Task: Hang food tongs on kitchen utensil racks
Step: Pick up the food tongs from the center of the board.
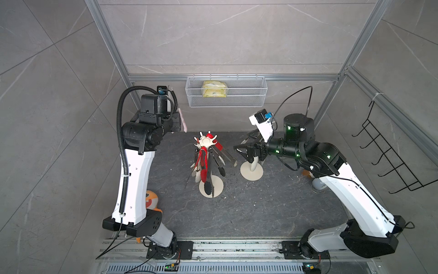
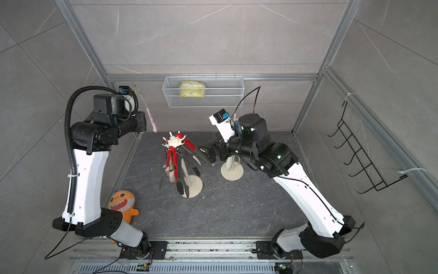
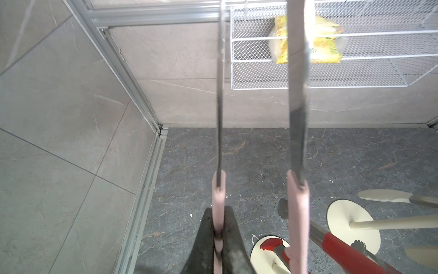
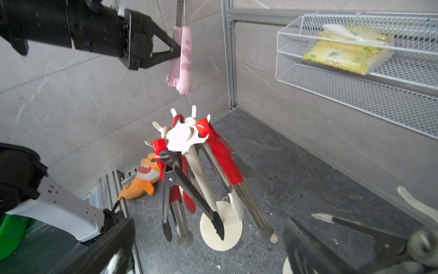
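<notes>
Wire basket [image 1: 248,95], yellow packet [image 1: 214,89] inside

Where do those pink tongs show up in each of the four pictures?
Top view: pink tongs hang upper left of centre.
Top view: tongs, same spot.
Left wrist: two long arms filling the middle.
Right wrist: top centre, pinched by left claw.
Shared landmark: wire basket.

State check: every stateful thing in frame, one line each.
left gripper, shut on the pink tongs, raised.
pink tongs, clamped by one arm, tips down, arms apart, not hung.
right gripper, open, beside the top of the second rack.
first rack, upright, carrying several tongs.
hung tongs, dangling tips down from its hooks.
second rack, upright, top mostly hidden.
wire basket, wall-mounted, holding a yellow packet.
</notes>
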